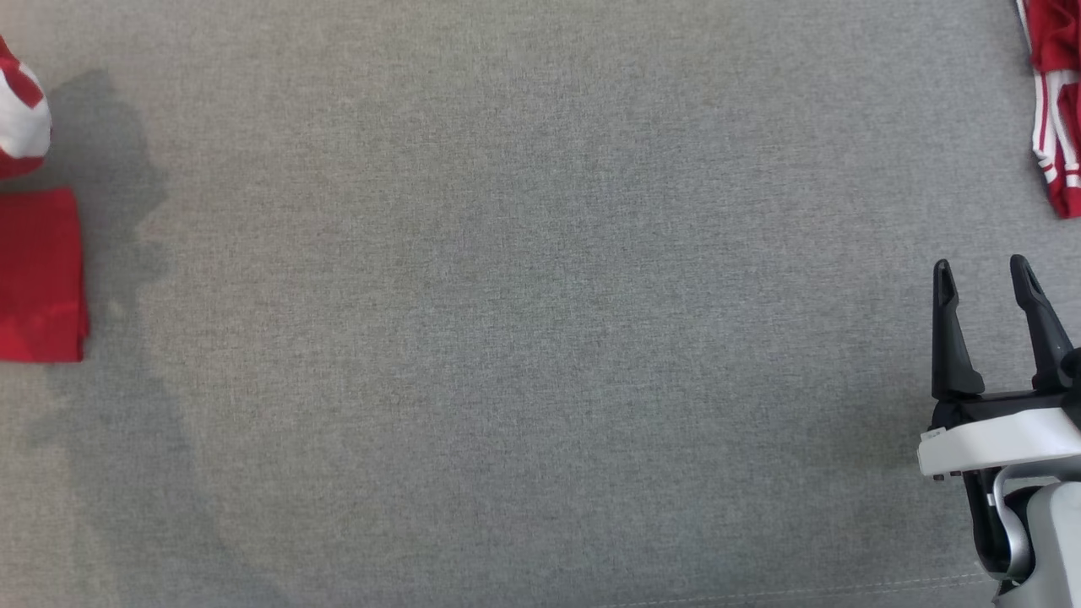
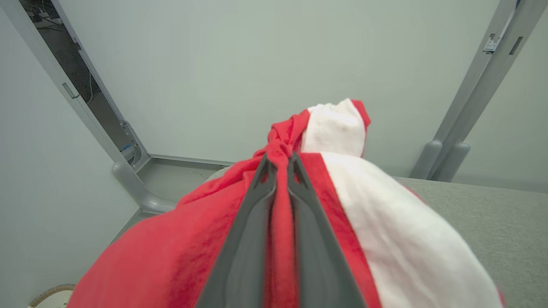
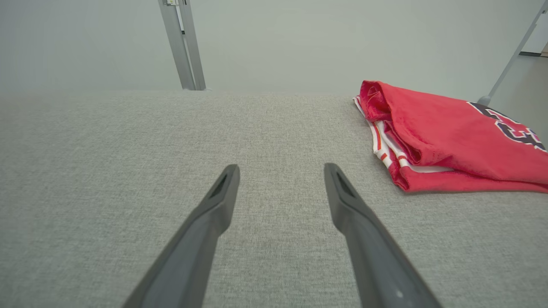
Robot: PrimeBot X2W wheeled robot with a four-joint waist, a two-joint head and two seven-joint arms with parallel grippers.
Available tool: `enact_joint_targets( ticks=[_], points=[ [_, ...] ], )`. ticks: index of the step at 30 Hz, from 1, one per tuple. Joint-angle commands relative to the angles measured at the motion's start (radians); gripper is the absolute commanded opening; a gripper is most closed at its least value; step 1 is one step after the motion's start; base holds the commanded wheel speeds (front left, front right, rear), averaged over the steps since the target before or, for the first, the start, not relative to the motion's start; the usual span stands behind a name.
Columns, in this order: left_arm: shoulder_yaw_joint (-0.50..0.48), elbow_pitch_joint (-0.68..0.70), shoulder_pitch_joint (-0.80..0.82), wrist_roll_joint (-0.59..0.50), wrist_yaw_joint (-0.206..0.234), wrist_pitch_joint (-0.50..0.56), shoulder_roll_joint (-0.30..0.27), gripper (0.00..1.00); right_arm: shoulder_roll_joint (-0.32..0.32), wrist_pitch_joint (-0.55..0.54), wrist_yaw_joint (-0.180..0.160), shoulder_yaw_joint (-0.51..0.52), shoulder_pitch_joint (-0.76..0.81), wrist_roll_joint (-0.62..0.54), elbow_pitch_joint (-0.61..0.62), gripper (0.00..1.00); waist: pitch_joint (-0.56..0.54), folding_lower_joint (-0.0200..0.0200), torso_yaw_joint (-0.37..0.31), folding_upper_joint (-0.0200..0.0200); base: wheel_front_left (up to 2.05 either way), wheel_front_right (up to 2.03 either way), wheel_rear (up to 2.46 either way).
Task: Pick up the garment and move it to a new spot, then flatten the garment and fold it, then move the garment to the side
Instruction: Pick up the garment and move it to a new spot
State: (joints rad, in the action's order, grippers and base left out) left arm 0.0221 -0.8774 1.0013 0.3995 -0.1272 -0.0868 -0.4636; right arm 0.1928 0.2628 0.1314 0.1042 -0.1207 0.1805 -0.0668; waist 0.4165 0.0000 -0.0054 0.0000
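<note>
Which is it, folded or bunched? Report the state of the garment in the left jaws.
Bunched, not folded: the red and white garment is a crumpled mound, a twist of red cloth pinched between the shut left jaws.

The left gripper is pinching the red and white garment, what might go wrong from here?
1. The left gripper grips only a thin bunched ridge of the red and white garment, so the cloth may slip out when lifted.
2. Part of the garment hangs down over the grey surface, so a low drag could snag and muss it.
</note>
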Motion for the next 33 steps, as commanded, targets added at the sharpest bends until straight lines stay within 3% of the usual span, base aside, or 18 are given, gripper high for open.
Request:
enact_joint_targets(
  ticks=[1,10,19,25,33],
  points=[
    [0.012,0.027,0.021,-0.011,0.001,-0.017,0.000,0.00,-0.008,0.002,-0.002,-0.003,-0.008,0.004,-0.007,1.00,-0.046,0.0000,-0.015,0.0000,0.00,0.00,0.00],
    [0.103,0.259,0.072,-0.044,-0.002,-0.001,0.041,0.00,-0.054,0.003,-0.002,0.004,0.014,0.006,-0.035,1.00,-0.127,0.0000,-0.098,0.0000,0.00,0.00,0.00],
    [0.199,0.482,0.122,-0.022,-0.001,0.088,0.164,0.00,-0.088,0.003,-0.002,0.018,0.011,0.010,-0.056,1.00,-0.165,0.0000,-0.236,0.0000,0.00,0.00,0.00],
    [0.257,0.517,0.148,-0.006,0.003,0.105,0.257,0.00,-0.106,0.003,-0.002,0.026,0.002,0.016,-0.064,1.00,-0.160,0.0000,-0.313,0.0000,0.00,0.00,0.00],
    [0.314,0.448,0.020,0.028,0.023,0.038,0.367,0.00,-0.121,0.003,-0.002,0.028,-0.003,0.023,-0.070,1.00,-0.136,0.0000,-0.330,0.0000,0.00,0.00,0.00]
  ],
)
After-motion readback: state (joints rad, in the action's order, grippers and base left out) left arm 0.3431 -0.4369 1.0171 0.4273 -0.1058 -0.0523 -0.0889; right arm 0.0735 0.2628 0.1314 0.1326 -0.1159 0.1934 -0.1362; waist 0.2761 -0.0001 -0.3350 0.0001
